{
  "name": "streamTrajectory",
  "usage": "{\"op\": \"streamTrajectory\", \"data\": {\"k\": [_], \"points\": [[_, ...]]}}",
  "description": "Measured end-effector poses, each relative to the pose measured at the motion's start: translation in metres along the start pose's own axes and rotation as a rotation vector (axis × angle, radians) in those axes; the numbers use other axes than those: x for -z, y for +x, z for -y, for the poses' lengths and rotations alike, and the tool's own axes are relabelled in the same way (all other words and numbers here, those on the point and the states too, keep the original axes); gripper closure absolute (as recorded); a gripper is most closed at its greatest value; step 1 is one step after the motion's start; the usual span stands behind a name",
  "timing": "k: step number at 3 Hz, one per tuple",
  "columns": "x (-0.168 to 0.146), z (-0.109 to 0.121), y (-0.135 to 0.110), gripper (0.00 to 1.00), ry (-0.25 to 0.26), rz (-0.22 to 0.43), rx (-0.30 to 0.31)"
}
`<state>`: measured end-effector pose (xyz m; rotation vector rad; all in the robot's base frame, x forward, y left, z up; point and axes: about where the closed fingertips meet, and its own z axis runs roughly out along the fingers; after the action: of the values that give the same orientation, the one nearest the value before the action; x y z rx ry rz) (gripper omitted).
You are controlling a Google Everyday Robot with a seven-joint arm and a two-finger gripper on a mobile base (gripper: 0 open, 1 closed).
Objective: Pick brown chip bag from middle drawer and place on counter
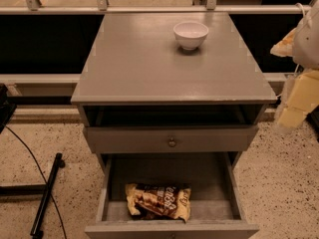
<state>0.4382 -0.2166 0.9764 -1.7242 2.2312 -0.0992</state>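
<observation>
Camera view: brown chip bag (158, 201) in middle drawer (215, 209), gripper (298, 102) far upper-right.

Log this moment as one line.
chip bag: in open drawer | bowl: on counter | end effector: right of counter, away from bag

The claw (291, 114) hangs at far right, pointing down; arm (308, 34) above.

White bowl (190, 35), knobbed drawer front (129, 139), speckled floor (284, 183).
</observation>
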Motion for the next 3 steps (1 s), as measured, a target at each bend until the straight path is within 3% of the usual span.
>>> {"op": "streamTrajectory", "data": {"k": [1,2,3], "points": [[0.0,0.0,0.0,0.0,0.0,0.0,0.0],[-0.025,0.01,-0.019,0.0,-0.034,0.03,0.022],[-0.082,0.019,-0.073,0.0,-0.089,0.098,0.072]]}}
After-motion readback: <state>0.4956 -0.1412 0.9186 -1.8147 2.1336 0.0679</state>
